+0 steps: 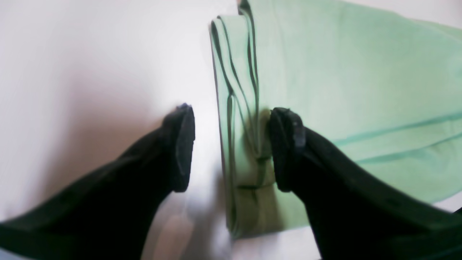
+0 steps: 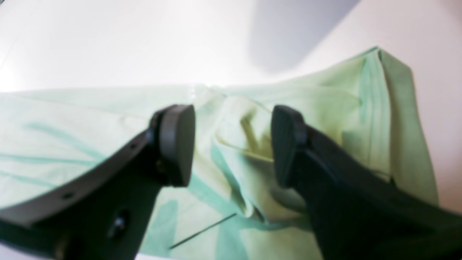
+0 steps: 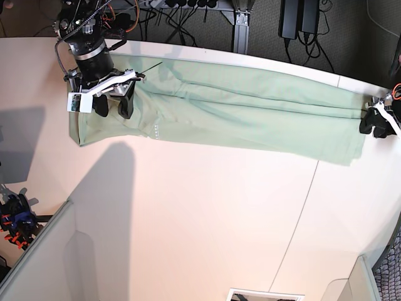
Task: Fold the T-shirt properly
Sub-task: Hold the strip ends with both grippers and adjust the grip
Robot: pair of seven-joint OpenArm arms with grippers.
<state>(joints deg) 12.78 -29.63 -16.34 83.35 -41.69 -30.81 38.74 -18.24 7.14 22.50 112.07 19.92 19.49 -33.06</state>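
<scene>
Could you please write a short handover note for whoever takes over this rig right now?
Left gripper: open, at the T-shirt's layered end edge, straddling it; nothing clamped.
Right gripper: open, above the bunched fabric at the shirt's other end; holding nothing.
T-shirt: lies on the white table as a long narrow strip running between the two arms, with both sides apparently folded in lengthwise.
Done: the lengthwise folds, it seems.
Left: grip the ends and fold the strip across its length into a compact stack, probably smoothing the bunched end first.

White table (image 3: 188,219); mint T-shirt (image 3: 250,113) lying folded lengthwise.
</scene>
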